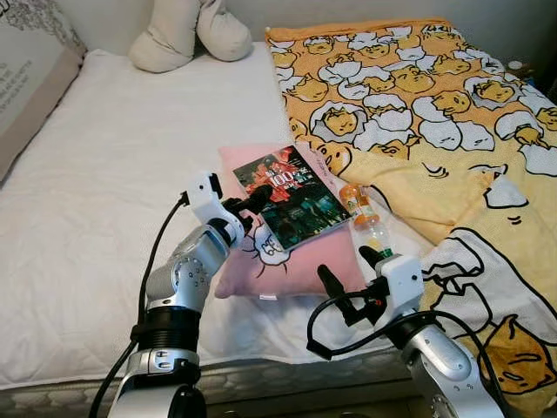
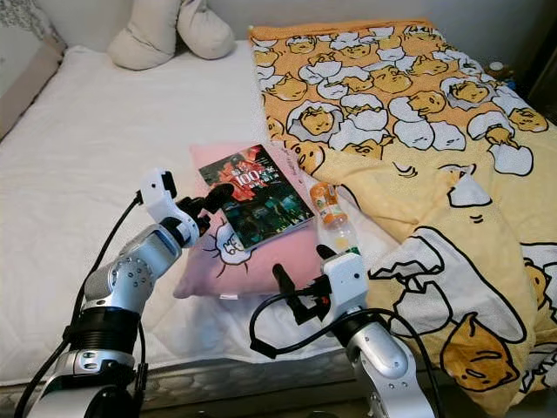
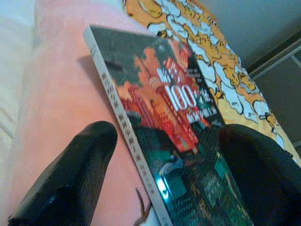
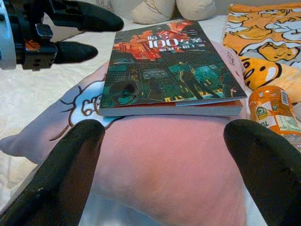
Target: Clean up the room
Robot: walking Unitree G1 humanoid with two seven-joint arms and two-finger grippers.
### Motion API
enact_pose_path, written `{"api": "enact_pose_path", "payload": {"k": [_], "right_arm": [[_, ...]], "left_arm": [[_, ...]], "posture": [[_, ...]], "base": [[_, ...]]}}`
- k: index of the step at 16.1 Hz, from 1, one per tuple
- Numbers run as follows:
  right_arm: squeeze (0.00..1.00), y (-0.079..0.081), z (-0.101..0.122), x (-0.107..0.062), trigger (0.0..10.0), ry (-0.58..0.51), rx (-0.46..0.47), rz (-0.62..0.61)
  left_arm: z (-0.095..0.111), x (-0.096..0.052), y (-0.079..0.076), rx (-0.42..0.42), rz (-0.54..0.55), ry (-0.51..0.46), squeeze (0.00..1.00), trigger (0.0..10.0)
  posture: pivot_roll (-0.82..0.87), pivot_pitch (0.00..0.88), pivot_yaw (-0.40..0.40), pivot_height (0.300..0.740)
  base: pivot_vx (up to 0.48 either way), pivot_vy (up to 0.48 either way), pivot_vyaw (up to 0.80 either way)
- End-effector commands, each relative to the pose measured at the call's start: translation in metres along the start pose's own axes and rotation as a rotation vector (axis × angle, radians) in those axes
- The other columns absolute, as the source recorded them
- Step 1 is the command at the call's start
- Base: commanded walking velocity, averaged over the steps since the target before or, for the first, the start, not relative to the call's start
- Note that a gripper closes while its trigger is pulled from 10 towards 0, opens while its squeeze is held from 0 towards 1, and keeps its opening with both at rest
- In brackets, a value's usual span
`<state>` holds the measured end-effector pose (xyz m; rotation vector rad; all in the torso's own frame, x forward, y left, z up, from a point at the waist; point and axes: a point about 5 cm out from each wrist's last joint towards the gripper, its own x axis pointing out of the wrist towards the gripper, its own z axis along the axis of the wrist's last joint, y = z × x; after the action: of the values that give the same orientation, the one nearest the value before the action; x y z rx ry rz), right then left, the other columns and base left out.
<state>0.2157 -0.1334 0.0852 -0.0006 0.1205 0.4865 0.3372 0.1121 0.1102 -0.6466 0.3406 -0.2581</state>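
We see the book [image 1: 291,196] lying flat on the pink pillow [image 1: 300,261] on the bed [image 1: 113,174], left gripper [image 1: 252,203] at its left edge with fingers spread and empty, right gripper [image 1: 348,277] also spread, low in front of the pillow. Risk: the soft pillow gives under the fingers, so the book could slide off toward the bottle [image 1: 365,222] just beside it and set that rolling.

Bedroom: bed [image 1: 113,174], blanket [image 1: 435,113], pillows [image 1: 187,35]

A dark-covered book [image 1: 291,195] with red artwork lay flat on a pink pillow [image 1: 296,261]; beside it on the bed [image 1: 113,174] lay an orange-labelled bottle [image 1: 365,219].
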Motion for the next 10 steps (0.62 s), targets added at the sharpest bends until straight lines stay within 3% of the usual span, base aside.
{"api": "enact_pose_path", "payload": {"k": [1,10], "right_arm": [[0.0,0.003,0.0,0.0,10.0,-0.003,0.004,0.006],[0.0,0.005,0.0,-0.001,10.0,0.002,0.003,0.018]], "left_arm": [[-0.004,-0.001,0.003,-0.031,0.017,0.02,0.0,10.0],[-0.015,0.008,-0.002,-0.16,0.014,0.061,0.0,10.0]], "posture": [[-0.21,0.0,0.08,0.74],[-0.22,0.0,0.08,0.74]], "base": [[0.0,0.0,0.0],[0.0,0.0,0.0]]}}
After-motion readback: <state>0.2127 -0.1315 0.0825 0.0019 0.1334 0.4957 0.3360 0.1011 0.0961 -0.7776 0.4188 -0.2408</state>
